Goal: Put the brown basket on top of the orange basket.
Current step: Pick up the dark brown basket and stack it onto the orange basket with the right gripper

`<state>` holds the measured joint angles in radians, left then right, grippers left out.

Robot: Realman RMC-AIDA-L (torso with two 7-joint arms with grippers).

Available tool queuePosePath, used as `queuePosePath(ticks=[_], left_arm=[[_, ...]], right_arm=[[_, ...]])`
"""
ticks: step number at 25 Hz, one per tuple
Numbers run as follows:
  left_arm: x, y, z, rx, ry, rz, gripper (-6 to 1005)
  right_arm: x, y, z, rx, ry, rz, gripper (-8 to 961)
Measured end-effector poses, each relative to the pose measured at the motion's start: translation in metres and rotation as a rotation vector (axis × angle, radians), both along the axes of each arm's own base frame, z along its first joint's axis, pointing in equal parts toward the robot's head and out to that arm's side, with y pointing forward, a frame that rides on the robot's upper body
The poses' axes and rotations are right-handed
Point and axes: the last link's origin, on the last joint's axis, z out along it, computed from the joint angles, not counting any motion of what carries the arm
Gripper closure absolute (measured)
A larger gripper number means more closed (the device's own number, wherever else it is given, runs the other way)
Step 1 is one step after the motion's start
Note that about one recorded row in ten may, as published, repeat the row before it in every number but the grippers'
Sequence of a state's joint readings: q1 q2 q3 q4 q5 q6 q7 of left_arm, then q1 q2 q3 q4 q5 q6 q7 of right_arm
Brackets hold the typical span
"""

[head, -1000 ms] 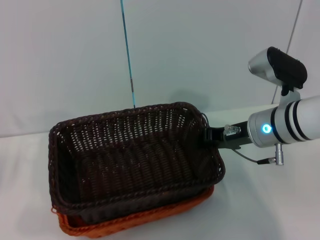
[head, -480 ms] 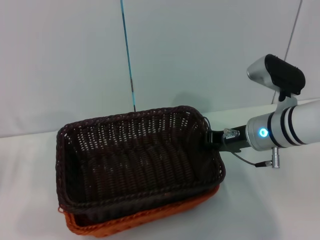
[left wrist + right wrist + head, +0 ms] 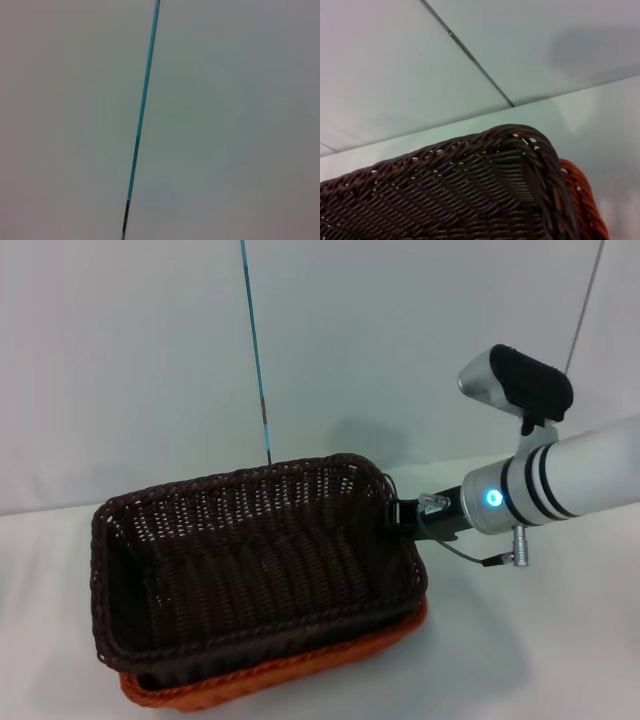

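1. The brown basket (image 3: 255, 560), dark woven wicker with a braided rim, sits nested in the orange basket (image 3: 300, 670) on the white tabletop (image 3: 540, 640).
2. The right gripper (image 3: 397, 515) pinches the brown basket's right rim.

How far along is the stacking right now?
Mostly done: the brown basket sits nested in the orange basket, whose rim shows beneath. The right gripper is at the brown basket's right rim. Left: let go and pull away. The left gripper isn't in view.
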<state>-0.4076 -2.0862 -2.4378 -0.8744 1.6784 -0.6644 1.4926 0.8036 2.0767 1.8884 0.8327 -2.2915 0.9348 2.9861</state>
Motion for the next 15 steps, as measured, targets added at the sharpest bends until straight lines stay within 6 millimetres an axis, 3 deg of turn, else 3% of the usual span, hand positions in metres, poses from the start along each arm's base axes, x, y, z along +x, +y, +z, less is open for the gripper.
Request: queuePosePath(ticks=[15], left_arm=[[-0.001, 0.000, 0.001, 0.003, 0.001, 0.002, 111]], right_arm=[[0.009, 0.000, -0.004, -0.010, -0.009, -0.030, 811]])
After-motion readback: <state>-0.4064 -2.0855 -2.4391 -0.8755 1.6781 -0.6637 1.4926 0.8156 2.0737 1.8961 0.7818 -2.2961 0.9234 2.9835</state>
